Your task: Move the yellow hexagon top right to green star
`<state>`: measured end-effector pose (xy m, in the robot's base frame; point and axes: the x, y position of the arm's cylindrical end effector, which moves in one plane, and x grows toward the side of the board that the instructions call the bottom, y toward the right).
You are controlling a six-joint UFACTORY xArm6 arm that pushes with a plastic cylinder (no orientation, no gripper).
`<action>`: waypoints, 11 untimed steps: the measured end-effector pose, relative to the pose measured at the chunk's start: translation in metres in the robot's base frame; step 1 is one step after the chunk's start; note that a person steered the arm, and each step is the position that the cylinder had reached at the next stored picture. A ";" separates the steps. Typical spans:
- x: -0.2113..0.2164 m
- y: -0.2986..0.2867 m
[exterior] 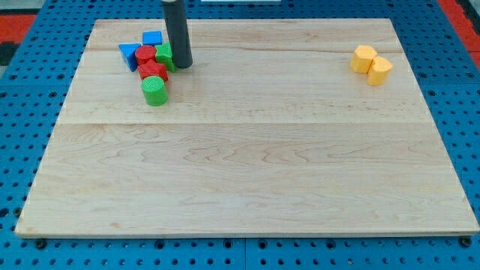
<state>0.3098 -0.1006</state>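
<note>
Two yellow blocks sit touching at the view's upper right: a yellow hexagon-like block and another yellow block just right and below it. A cluster sits at the upper left: a green block, partly hidden by the rod, which may be the star, a green cylinder, red blocks and two blue blocks. My tip rests on the board right beside the green block, on its right, far left of the yellow blocks.
The wooden board lies on a blue pegboard surface. A second blue block sits at the cluster's top.
</note>
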 end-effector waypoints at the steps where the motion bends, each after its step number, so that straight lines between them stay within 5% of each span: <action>1: -0.001 0.000; 3: -0.006 0.024; 5: 0.033 0.153; 6: 0.035 0.163; 7: 0.114 0.164; 9: 0.249 0.330; 11: 0.262 0.387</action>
